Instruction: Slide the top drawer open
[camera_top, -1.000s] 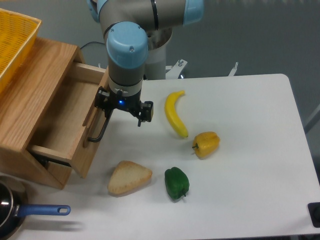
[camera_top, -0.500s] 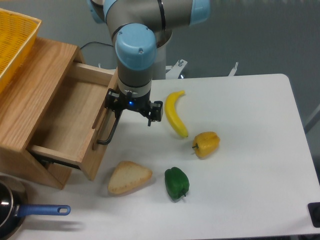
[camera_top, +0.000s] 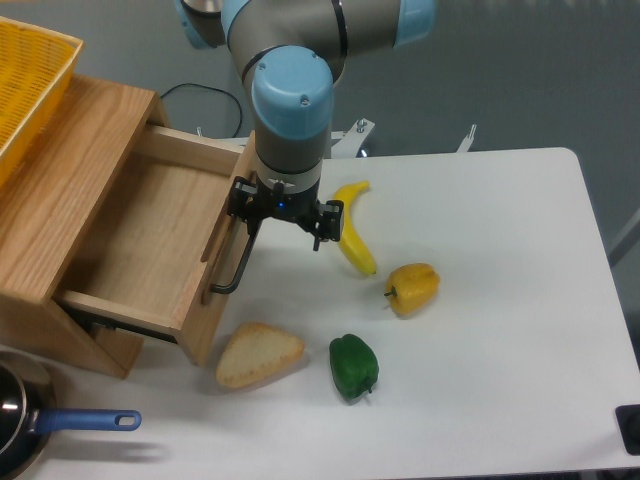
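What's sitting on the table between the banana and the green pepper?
Only bare white table lies between the banana and the green pepper in the camera view; the yellow pepper sits off to the right.

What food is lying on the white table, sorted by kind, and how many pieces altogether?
Bananas: 1
Peppers: 2, yellow and green
Bread: 1
Total: 4

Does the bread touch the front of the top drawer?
Cannot tell. In the camera view the bread sits right against the top drawer front's lower corner; no gap or contact shows plainly.
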